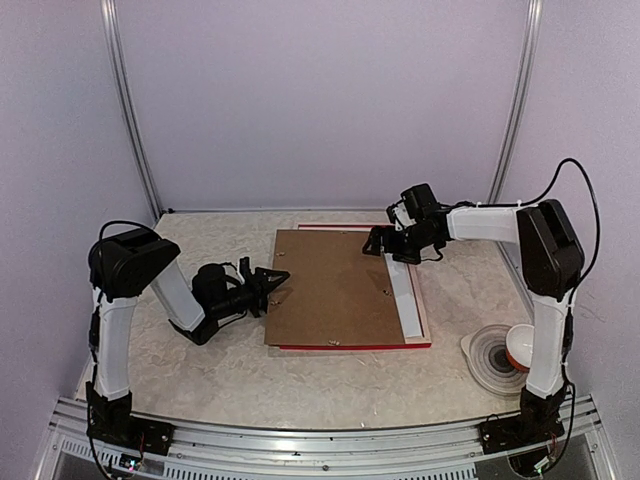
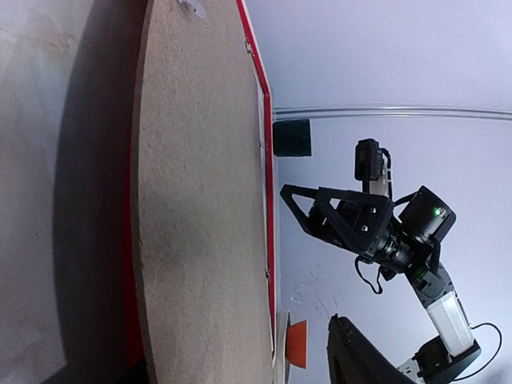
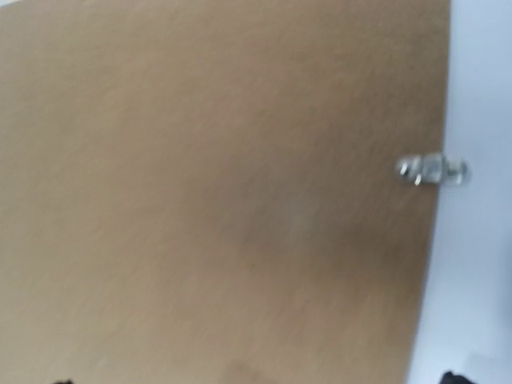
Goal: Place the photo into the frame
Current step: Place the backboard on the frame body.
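Photo cannot be seen in any view; if it has been laid in, it is hidden under the brown backing board [image 1: 330, 290], and that cannot be confirmed. Nearest, on the right, a stack of dishes [image 1: 497, 357] is set well apart from the work. The frame [image 1: 350, 346] is laid flat, its red near edge shown beneath the board. The board is placed over it but shifted left, so a white strip [image 1: 405, 295] is left bare along the right side. The left gripper [image 1: 277, 281] is held at the board's left edge with fingers parted; whether that edge is pinched cannot be told. Farther back, the right gripper [image 1: 378, 243] is spread wide above the board's far right corner, with nothing held. The board is judged not yet seated: squaring it into the frame and fastening it are left.
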Available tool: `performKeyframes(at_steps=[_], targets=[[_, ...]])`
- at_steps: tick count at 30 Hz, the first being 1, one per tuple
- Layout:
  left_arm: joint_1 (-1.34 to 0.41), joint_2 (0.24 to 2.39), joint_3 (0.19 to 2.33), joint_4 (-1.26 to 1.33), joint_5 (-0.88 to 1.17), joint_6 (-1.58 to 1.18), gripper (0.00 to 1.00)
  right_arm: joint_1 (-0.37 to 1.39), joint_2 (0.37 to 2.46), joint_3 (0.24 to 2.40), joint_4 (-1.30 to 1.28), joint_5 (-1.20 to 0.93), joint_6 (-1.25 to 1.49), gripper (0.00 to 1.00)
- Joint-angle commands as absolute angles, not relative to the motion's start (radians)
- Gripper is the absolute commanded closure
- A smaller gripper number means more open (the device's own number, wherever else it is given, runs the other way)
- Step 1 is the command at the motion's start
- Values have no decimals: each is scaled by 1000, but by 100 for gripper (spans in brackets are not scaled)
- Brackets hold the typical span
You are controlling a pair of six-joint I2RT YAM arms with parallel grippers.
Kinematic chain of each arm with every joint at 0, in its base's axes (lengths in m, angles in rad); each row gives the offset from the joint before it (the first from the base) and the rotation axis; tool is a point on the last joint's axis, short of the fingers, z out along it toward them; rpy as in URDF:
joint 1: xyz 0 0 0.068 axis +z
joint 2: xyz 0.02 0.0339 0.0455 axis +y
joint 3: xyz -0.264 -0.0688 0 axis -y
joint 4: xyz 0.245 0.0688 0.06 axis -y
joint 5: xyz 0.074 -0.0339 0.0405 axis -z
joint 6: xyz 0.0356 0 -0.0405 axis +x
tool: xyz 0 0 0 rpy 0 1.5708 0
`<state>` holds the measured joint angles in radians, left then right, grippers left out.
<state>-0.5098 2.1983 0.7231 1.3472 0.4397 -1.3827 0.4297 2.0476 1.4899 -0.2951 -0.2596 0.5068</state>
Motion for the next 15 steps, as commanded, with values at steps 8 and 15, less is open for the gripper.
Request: performKeyframes(at_steps=[8, 15], targets=[[-494, 2157, 696, 1180, 397, -1310, 33, 408, 2216, 1675, -276, -204, 500, 1], [-495, 2146, 702, 1169, 399, -1311, 32, 407, 2270, 1727, -252, -238, 519, 1]])
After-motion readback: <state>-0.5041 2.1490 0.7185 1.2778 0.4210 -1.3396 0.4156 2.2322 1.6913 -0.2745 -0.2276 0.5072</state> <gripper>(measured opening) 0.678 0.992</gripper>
